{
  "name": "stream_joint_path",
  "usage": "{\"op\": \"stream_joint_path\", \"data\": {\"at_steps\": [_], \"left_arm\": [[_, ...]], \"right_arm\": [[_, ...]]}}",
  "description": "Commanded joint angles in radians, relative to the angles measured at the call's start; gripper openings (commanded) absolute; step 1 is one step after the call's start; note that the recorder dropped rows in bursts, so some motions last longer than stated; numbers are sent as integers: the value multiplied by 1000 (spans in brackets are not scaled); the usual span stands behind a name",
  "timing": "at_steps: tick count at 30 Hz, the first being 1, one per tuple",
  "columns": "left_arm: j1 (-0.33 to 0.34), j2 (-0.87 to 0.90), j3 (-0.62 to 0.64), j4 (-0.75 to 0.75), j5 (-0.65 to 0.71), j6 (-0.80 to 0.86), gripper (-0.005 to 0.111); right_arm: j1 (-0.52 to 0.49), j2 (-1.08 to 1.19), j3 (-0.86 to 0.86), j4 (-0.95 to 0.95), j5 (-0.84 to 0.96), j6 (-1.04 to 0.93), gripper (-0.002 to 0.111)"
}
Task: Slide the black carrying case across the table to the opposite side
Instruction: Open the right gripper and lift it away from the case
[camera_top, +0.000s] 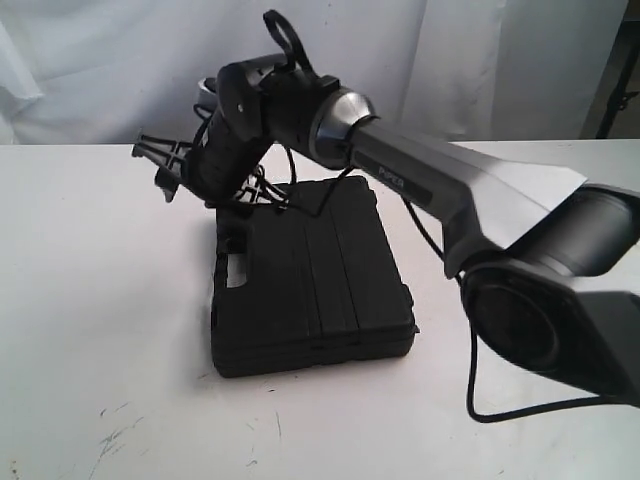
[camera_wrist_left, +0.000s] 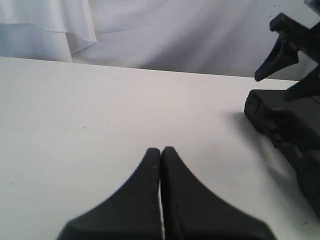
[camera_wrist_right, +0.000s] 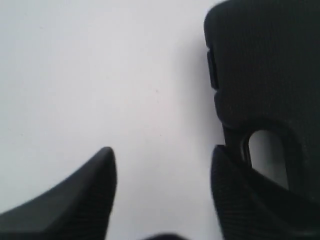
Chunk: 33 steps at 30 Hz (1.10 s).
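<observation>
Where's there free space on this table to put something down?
In the exterior view, the large white tabletop is bare left of the black plastic carrying case and in front, near the scuff marks. Crowded: the case's handle end, by the open right hand, and the right, with arm and black cable.

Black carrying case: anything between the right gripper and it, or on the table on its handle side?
Nothing between them: the open right gripper is at the handle edge of the black carrying case. The table beyond shows only scuffs, and the shut left gripper is up in the air, apart from the case.
</observation>
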<state>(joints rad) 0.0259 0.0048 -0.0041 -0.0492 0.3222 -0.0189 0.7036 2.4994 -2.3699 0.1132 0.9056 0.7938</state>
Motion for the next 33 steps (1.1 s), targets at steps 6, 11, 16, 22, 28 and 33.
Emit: {"op": "stream_joint_path", "data": {"at_steps": [6, 11, 16, 22, 28, 33], "left_arm": [[-2, -5, 4, 0, -10, -6, 0], [-2, -5, 4, 0, -10, -6, 0], [-2, -5, 4, 0, -10, -6, 0], [-2, -5, 4, 0, -10, -6, 0], [-2, -5, 4, 0, -10, -6, 0], [-2, -5, 4, 0, -10, -6, 0]], "right_arm": [[-122, -92, 0, -19, 216, -334, 0], [-205, -108, 7, -14, 315, -569, 0], [-280, -202, 127, 0, 315, -667, 0], [-399, -369, 369, -35, 315, -723, 0], [-523, -654, 799, -29, -49, -760, 0], [-609, -949, 1220, -29, -463, -802, 0]]}}
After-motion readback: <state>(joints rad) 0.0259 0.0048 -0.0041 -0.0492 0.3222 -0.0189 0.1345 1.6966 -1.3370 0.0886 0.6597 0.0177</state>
